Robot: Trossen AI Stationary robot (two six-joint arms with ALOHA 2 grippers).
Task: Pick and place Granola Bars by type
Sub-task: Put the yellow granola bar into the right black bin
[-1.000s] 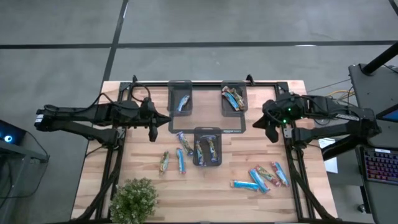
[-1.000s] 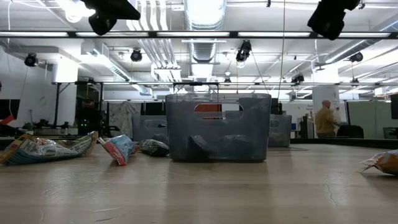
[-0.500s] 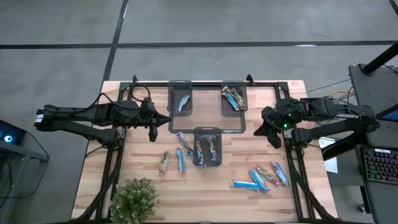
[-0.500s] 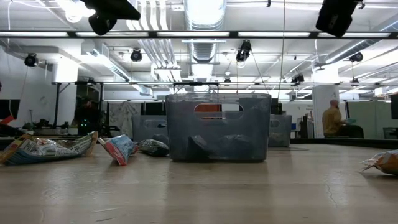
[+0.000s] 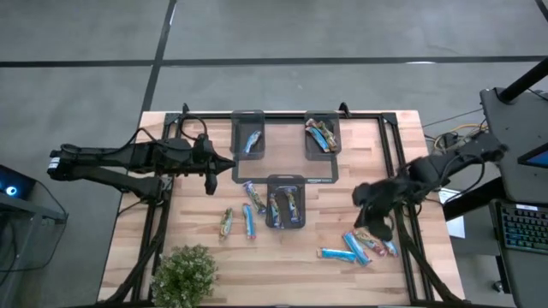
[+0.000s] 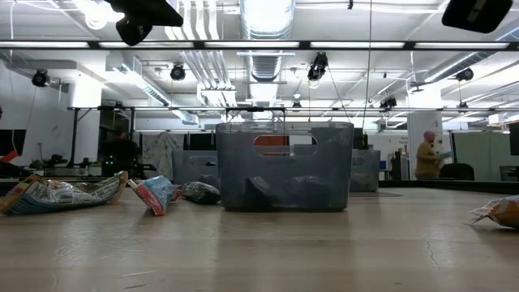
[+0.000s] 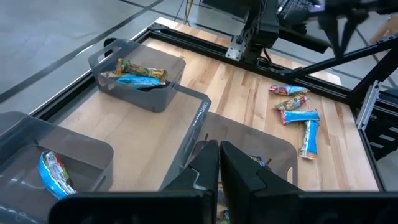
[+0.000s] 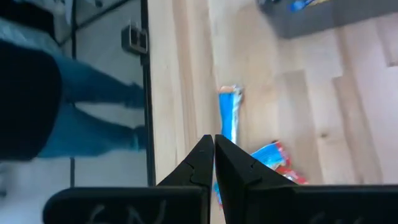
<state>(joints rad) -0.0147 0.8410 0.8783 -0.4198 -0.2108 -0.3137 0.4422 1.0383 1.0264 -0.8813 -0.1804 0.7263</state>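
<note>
Wooden tabletop (image 5: 197, 214) from above: your right gripper (image 5: 379, 229), clenched empty, hangs just over loose Granola Bars (image 5: 355, 246); left gripper (image 5: 211, 175), clenched, waits beside the trays (image 5: 248, 115). Low view shows a tray (image 6: 284, 166) with bars on both sides. Right wrist sees bars (image 8: 229, 112) directly ahead.

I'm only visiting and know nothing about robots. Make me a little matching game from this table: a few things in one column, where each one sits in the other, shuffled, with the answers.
Things
1. potted plant
2. left gripper
3. right gripper
4. middle tray

Places or states
A. shut, above the loose granola bars on the right side of the table
B. at the near left corner of the table
C. holds several bars, nearest the loose ones
D. shut, beside the far left tray

Pairs: 1-B, 2-D, 3-A, 4-C
</note>
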